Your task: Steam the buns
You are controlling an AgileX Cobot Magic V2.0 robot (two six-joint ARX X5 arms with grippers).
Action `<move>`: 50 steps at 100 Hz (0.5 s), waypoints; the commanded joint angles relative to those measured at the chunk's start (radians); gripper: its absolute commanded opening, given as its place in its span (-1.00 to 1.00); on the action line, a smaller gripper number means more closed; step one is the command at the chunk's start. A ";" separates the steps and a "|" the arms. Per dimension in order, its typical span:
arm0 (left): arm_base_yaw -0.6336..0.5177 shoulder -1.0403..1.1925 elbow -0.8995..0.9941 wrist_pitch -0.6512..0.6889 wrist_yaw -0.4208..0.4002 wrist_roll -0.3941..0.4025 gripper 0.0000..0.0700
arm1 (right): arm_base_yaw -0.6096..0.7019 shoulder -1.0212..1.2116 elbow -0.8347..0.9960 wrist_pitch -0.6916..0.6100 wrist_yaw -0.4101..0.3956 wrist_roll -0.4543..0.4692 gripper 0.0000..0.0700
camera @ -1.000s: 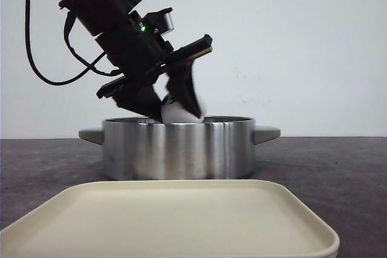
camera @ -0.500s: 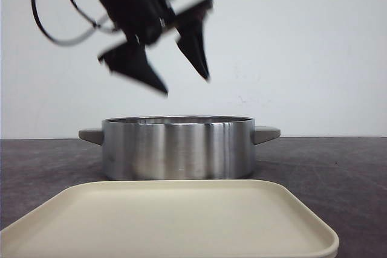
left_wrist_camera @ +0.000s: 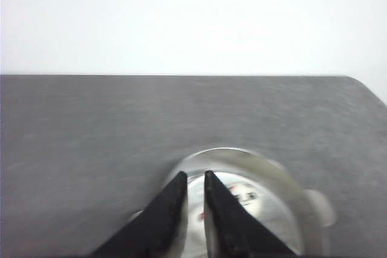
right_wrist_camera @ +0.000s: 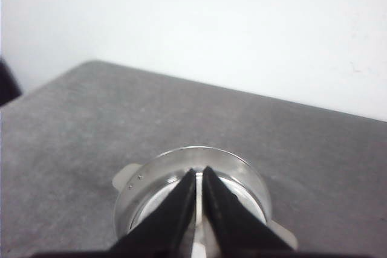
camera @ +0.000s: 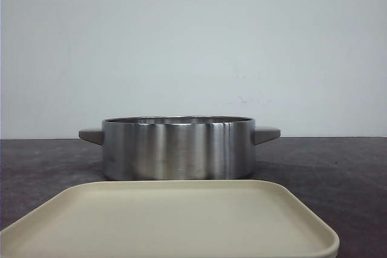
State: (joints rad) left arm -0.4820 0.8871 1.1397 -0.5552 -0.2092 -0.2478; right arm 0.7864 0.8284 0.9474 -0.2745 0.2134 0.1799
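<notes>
White wall [camera: 193,40] fills the background behind a dark grey tabletop [camera: 338,161]. One round steel pot [camera: 178,149] stands on it, upright, its two stub handles [camera: 91,135] pointing out to the left and right in the front view. One cream tray [camera: 175,222] lies in front of the pot, nearer the camera, its far rim close to the pot's base; whether they touch I cannot tell.

The buns [left_wrist_camera: 242,194] show from both wrist views, in the left one as a white mass with a few small dark marks down inside the pot. That view is blurred, so how many there are, and which way their faces turn, cannot be told. From the front the pot's wall hides them.

The left gripper [left_wrist_camera: 195,174] hangs above the pot, over the near part of its rim. Its fingers [left_wrist_camera: 169,209] are drawn close, with only a narrow slit between them, and hold nothing. The right gripper [right_wrist_camera: 199,170] also hangs over the pot, its two fingers almost meeting at the tips and holding nothing.

Bare tabletop lies on both sides of the pot and behind it as far as the wall. A rounded corner of the tabletop shows in the left wrist view.
</notes>
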 commanded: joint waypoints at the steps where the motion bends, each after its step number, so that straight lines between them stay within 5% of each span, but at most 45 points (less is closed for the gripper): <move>1: 0.030 -0.051 -0.027 -0.025 -0.003 0.026 -1.00 | 0.011 -0.022 -0.080 0.090 0.005 -0.001 -0.98; 50: 0.130 -0.224 -0.061 -0.097 -0.004 0.027 -1.00 | 0.011 -0.074 -0.147 0.220 0.004 -0.004 -0.98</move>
State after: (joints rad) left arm -0.3489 0.6666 1.0637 -0.6582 -0.2108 -0.2279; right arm 0.7864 0.7486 0.7830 -0.0753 0.2138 0.1799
